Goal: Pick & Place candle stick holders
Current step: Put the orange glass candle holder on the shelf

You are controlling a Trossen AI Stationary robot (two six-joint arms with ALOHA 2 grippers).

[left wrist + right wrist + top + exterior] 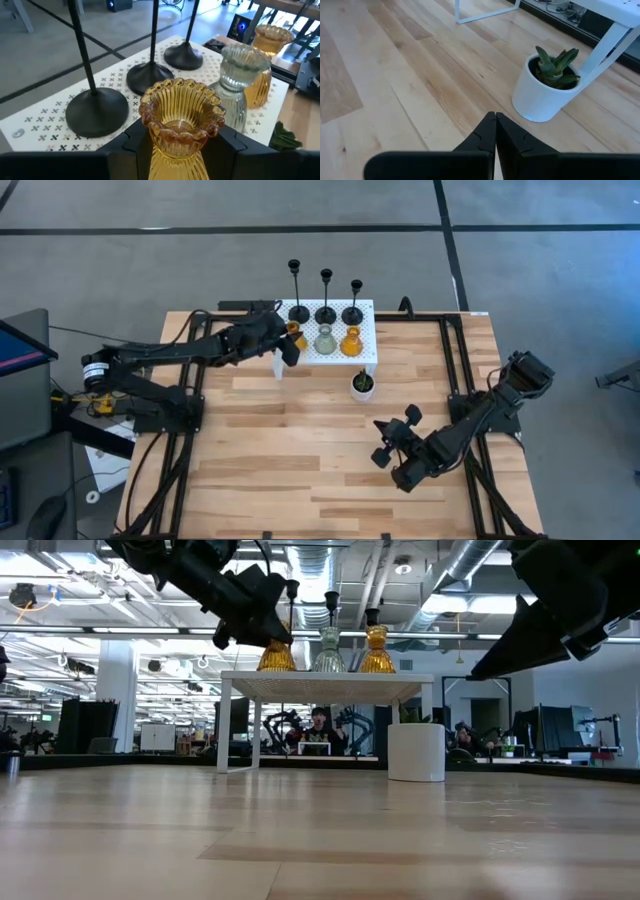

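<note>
A white perforated stand (368, 320) at the table's far side carries three black thin-stemmed holders (326, 314) in its back row. Its front row holds an amber glass holder (295, 332), a pale grey one (325, 340) and a second amber one (351, 342). My left gripper (291, 343) is shut on the left amber holder (180, 115). In the low view its base (277, 660) is level with the other two glass holders. My right gripper (392, 438) is shut and empty over the table's right half, pointing toward a small white plant pot (545, 90). My left gripper pinches the left amber holder between its two fingers (136, 140), one on each side of the narrow neck (177, 150) below the fluted rim. The fingers come level from the table's left. The holder stands upright, its base at stand level beside the grey holder (240, 80).
The white pot with a green plant (363, 385) stands on the table just in front of the stand's right leg. Bare wooden table (280, 470) lies in front of the stand. The black stems (82, 55) rise close behind the held holder.
</note>
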